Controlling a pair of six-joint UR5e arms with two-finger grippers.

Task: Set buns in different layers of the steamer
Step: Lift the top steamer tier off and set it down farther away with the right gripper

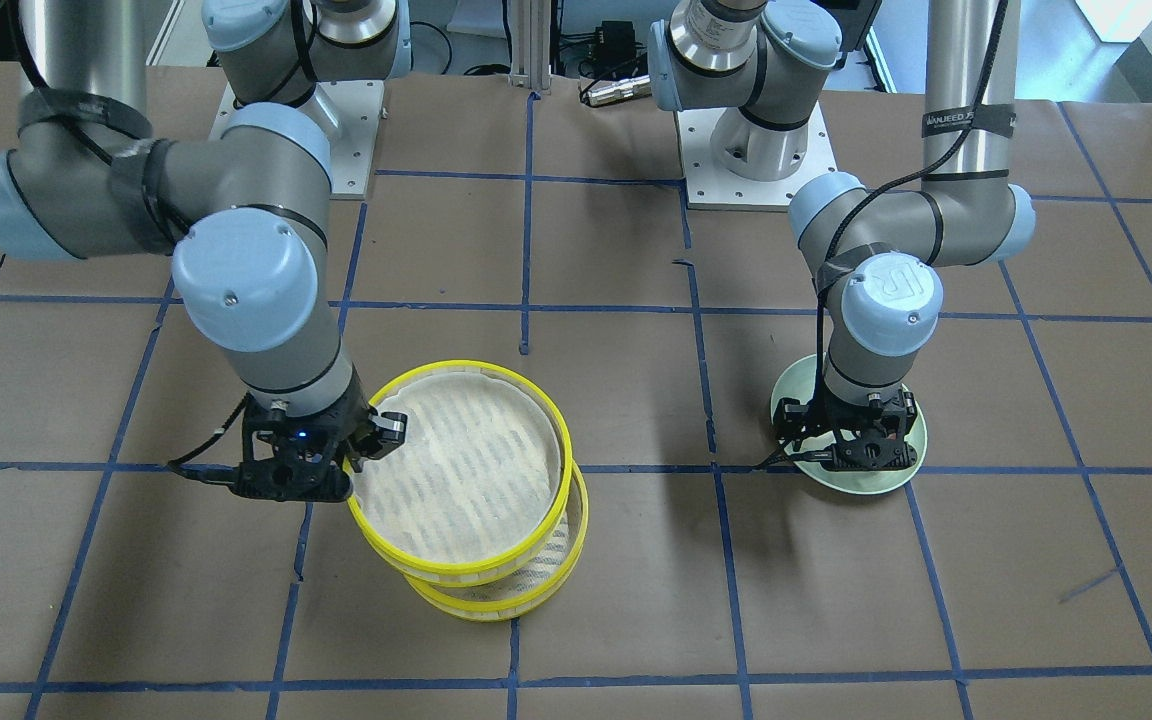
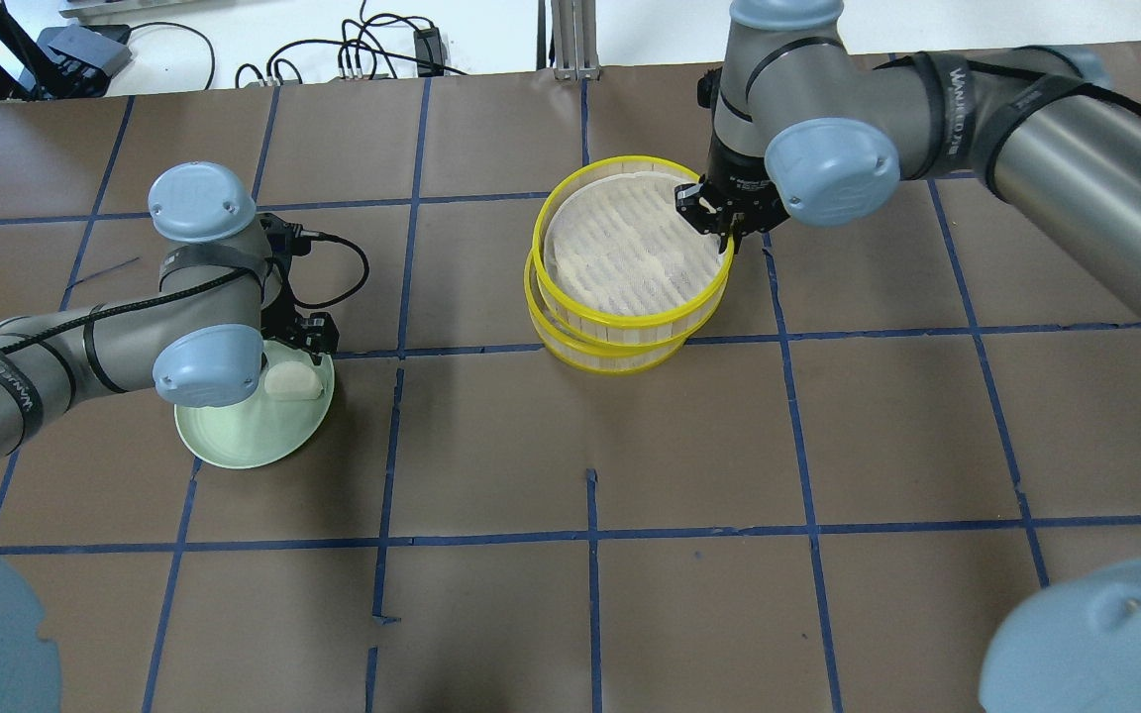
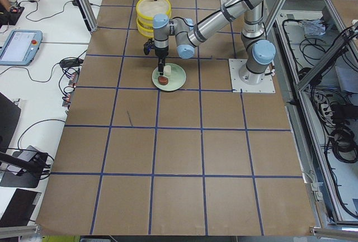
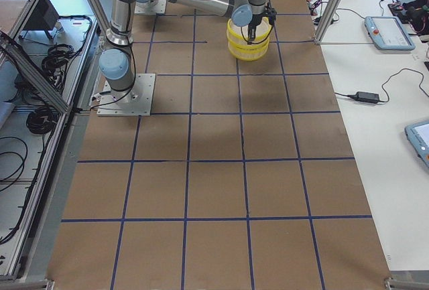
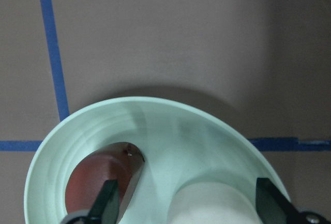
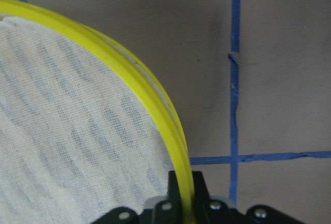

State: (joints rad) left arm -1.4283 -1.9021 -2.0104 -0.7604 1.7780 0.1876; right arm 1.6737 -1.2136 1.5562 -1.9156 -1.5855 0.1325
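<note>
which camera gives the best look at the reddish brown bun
Left wrist-mounted: the reddish-brown bun looms large at lower left on the green plate beside the white bun. Exterior left shows it as a tiny dark spot. In overhead and front-facing views the left arm hides it; exterior right does not show it.

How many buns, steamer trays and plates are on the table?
Buns: 2 (white bun, reddish-brown bun)
Steamer trays: 2 (top steamer tray, bottom steamer tray)
Plates: 1 (green plate)
Total: 5
</note>
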